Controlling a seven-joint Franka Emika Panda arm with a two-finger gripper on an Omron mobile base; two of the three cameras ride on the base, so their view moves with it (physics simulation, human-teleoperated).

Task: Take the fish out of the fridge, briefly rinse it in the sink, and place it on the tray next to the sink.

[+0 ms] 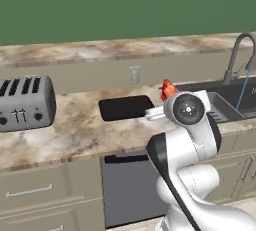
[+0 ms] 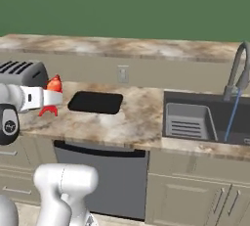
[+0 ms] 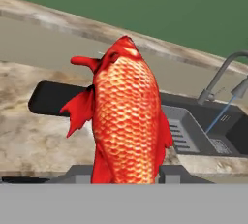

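end effector (image 3: 127, 172) pinching the fish (image 3: 127, 121), held upright above the surface (image 2: 132, 117), near the black tray (image 2: 95, 102); water running from the faucet (image 2: 236, 68) into the sink (image 2: 219, 117).

We see the counter from 2 base cameras, both looking forward and down from behind the arm: the left one takes in the toaster (image 1: 25, 103), tray (image 1: 125, 107) and sink (image 1: 235, 97); the right one shares all 3. Our hand camera sits very near the fish (image 3: 127, 116), facing along the counter toward tray and faucet (image 3: 218, 75).
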